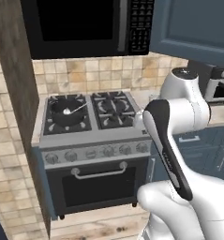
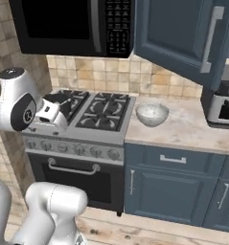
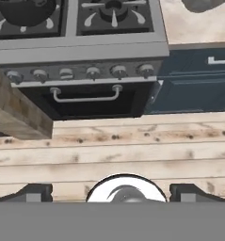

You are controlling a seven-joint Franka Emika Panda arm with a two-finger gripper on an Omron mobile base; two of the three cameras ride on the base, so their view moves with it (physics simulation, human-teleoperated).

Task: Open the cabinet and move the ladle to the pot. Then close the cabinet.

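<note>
Claw [image 3: 112, 192] is spread wide w/ nothing between its tips: in the hand view the two dark tips sit far apart at 7 and 5 o'clock along the bottom, pointing down at the wood plank floor [image 3: 132, 155] in front of the stove [image 3: 85, 52]. Cabinet [image 2: 183, 36] hangs at 1 o'clock in the right base view, dark slate-blue, its door w/ the long silver bar handle [image 2: 210, 38] swung out toward the camera, so it's open; in the left base view the same door shows at 1 o'clock, top right corner. Can't see inside the cabinet from either base view. Pot [image 1: 66, 115] sits on the stove's front-left burner, about 9 o'clock from frame centre in the left base view, w/ the ladle [image 1: 72, 110] lying in it, silver bowl at the middle, thin handle running up toward 2 o'clock over the rim. In the hand view the pot shows at 11 o'clock, cut by the frame edge. Microwave [image 2: 73, 26] is mounted above the stove, just left of the cabinet. Grey bowl [image 2: 152, 114] rests on the counter [image 2: 192, 129] just right of the stove, at 3 o'clock from the burners. Toaster oven [image 2: 222, 107] stands at the far right of the counter, below the open door.
</note>
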